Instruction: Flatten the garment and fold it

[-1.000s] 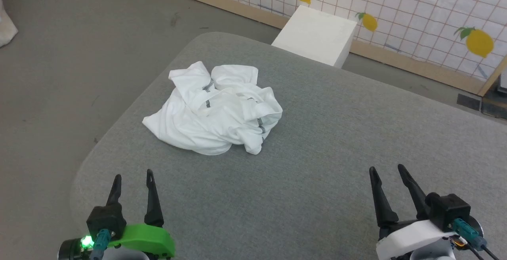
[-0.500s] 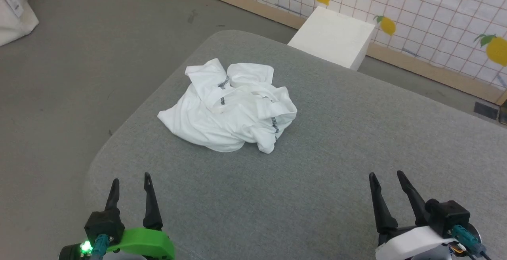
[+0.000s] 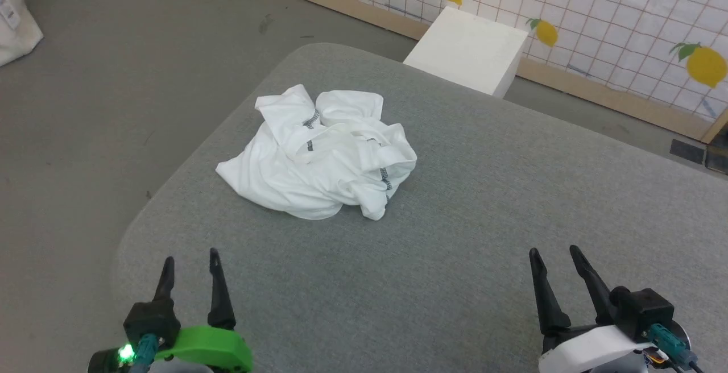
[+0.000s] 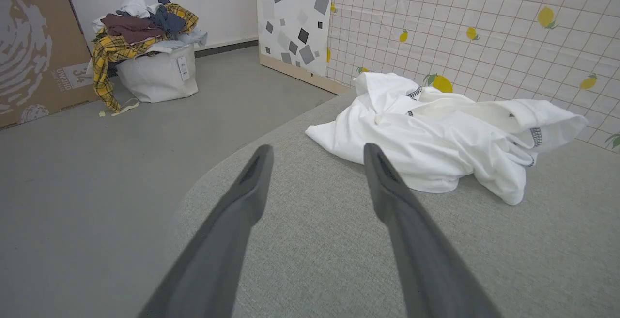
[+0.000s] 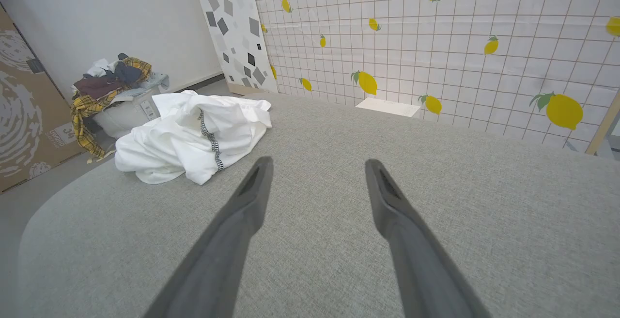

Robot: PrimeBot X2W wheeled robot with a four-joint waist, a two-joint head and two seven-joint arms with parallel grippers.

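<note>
While the garment point(image 3: 318, 162) lies crumpled in a heap on the far left part of the grey cushioned surface point(image 3: 483, 236), both pincers hang over the near edge holding nothing: the left gripper point(image 3: 191, 255) has its two dark fingers spread, and so has the right gripper point(image 3: 553, 249). The heap lies ahead of the left gripper and a little to its right, well apart from it. From the right gripper it sits far off to the left and farther away, so the left arm is the nearer one. The bundle's long side runs roughly left to right, with a flat corner of cloth at its left end and a dark-stitched fold at its right. Nothing is flattened yet, and I judge the opening move to be a forward reach by the left arm toward that left corner.
</note>
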